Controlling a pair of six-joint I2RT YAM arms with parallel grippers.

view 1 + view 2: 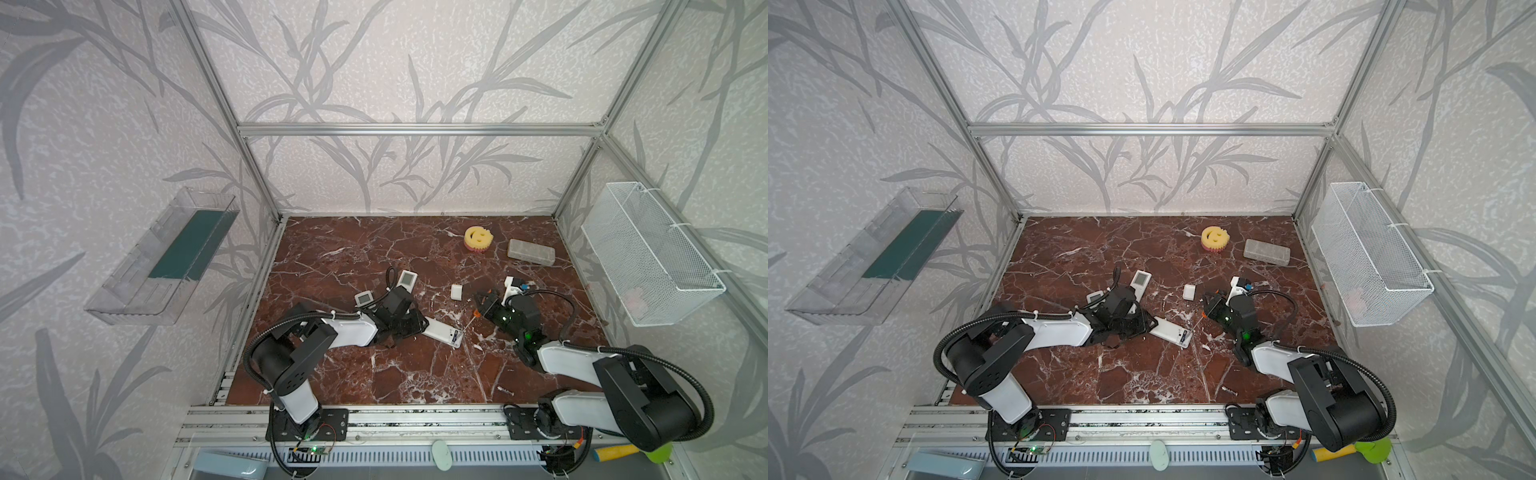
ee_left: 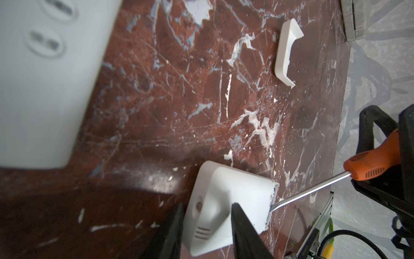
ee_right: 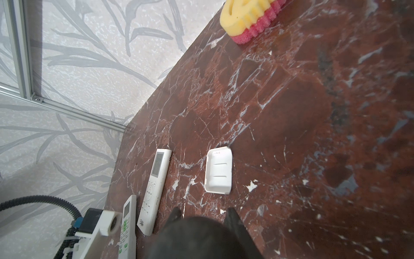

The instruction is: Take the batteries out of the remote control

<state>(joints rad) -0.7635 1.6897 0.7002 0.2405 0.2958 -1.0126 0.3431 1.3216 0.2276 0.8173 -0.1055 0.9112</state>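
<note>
While your left gripper (image 2: pixel 207 215) is part open around the end of the back-up remote control (image 2: pixel 244 186), your right gripper (image 1: pixel 486 305) grips the orange screwdriver (image 2: pixel 369 164), blade tip at the remote's open end. One grey battery (image 1: pixel 504 390) lies loose near the front edge of the table (image 1: pixel 415 374).

Red-brown marble with white veins over the surface (image 1: pixel 374 374). Off-white walls (image 1: pixel 395 62) patterned with grey leaves. Yellow smiley sponge (image 1: pixel 478 237) (image 1: pixel 1214 239), pink underneath, right of centre in both top views. Plain white remote (image 2: pixel 235 190); black fingers (image 2: pixel 244 233); white grooved cover (image 3: pixel 219 170). Orange handle, silver shaft on the screwdriver (image 2: pixel 367 164). Mottled grey block (image 1: pixel 531 251), white mesh basket (image 1: pixel 648 253) at right.
</note>
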